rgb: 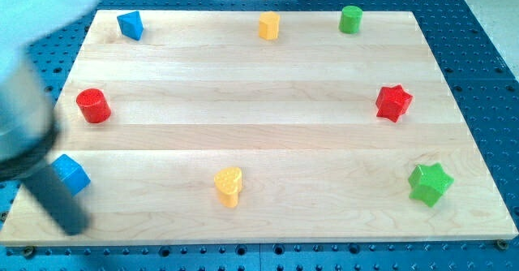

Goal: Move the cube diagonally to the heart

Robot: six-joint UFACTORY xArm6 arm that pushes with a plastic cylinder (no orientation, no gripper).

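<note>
A blue cube (72, 174) sits near the board's left edge, at the view's lower left. A yellow heart (229, 186) lies to its right, near the bottom edge at the middle. My rod comes in blurred and large from the view's upper left, and my tip (75, 225) rests on the board just below the cube. The rod's dark shaft passes close by the cube's left side; I cannot tell whether it touches.
The blocks lie on a wooden board (259, 141). A second blue block (130, 24), a yellow block (269, 26) and a green cylinder (350, 19) line the top edge. A red cylinder (93, 105) is at the left, a red star (394, 102) and a green star (429, 183) at the right.
</note>
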